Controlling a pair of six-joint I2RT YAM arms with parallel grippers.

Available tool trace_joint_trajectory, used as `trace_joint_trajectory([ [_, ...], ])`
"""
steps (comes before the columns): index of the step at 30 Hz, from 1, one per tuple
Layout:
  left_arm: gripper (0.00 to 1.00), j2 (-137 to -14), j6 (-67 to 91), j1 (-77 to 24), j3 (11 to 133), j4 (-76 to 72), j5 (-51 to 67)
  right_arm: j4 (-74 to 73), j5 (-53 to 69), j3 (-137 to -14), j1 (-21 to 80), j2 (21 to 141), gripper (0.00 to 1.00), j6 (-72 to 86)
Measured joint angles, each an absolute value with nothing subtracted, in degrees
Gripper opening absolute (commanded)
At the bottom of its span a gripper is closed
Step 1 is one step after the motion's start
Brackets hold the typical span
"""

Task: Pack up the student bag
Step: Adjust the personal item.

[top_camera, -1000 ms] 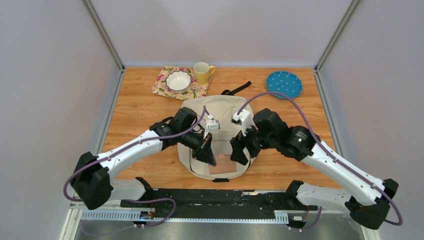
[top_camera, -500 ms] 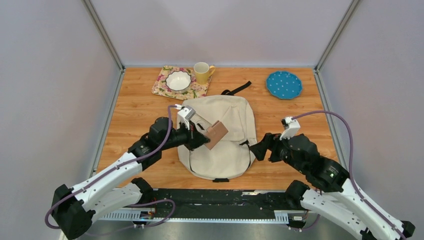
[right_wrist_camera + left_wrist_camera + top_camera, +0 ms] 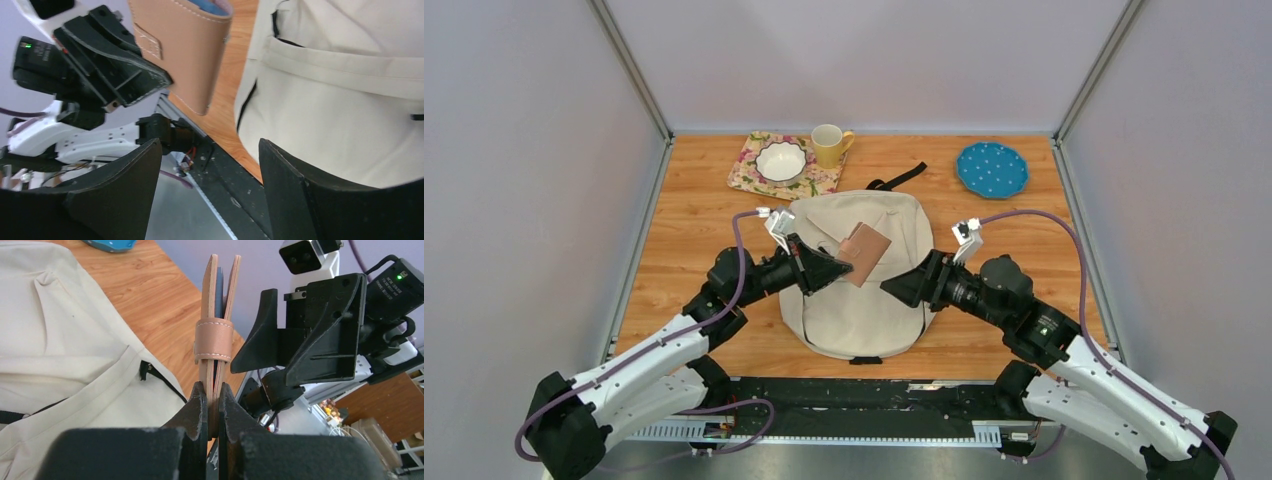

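The student bag, cream fabric with black zipper pulls, lies flat in the middle of the table; it also shows in the wrist views. My left gripper is shut on the lower edge of a tan leather case with a strap loop, and holds it in the air over the bag. My right gripper stands open just right of the case, facing it, with nothing between its fingers.
At the table's back stand a floral mat with a white bowl, a yellow mug and a blue dotted plate. A black strap sticks out behind the bag's far end.
My left gripper has lifted the case from the bag's near end up to mid-bag. My right arm pulled back to the right, then swung in again toward the case.
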State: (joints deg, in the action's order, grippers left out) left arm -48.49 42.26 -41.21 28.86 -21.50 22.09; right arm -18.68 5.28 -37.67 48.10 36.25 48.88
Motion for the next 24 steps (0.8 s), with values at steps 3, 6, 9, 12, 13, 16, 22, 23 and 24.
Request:
trace_joint_trajectory([
  [3,0.00,-49.2,43.6,-41.2,27.6,-24.6,22.5,-10.5,7.7,-34.7,48.6,37.0,0.73,52.2],
  [6,0.00,-51.5,46.2,-41.2,26.0,-29.5,24.1,-7.8,7.2,-33.8,48.7,37.1,0.72,53.6],
  [9,0.00,-53.2,48.6,-41.2,25.1,-33.8,26.1,-7.3,5.1,-33.8,48.7,37.2,0.72,53.8],
  [12,0.00,-54.0,50.3,-41.2,24.8,-37.4,28.4,-7.0,3.5,-33.8,48.7,38.0,0.73,53.8],
  [13,0.00,-54.2,50.8,-41.2,24.8,-38.6,29.2,-7.0,3.2,-33.8,48.7,38.2,0.73,53.8],
  [16,0.00,-55.0,51.6,-41.2,24.8,-41.3,31.7,-6.4,2.2,-33.6,48.7,38.6,0.68,53.7],
  [22,0.00,-58.0,54.2,-41.1,24.8,-45.7,35.6,-1.6,2.7,-32.9,48.7,38.3,0.55,51.5],
  [23,0.00,-58.5,54.8,-41.1,24.7,-46.4,36.0,-0.6,3.2,-32.7,48.7,38.3,0.54,51.1],
  [24,0.00,-59.0,55.4,-41.1,24.6,-47.5,36.3,0.4,3.7,-32.6,48.7,38.3,0.54,50.9],
])
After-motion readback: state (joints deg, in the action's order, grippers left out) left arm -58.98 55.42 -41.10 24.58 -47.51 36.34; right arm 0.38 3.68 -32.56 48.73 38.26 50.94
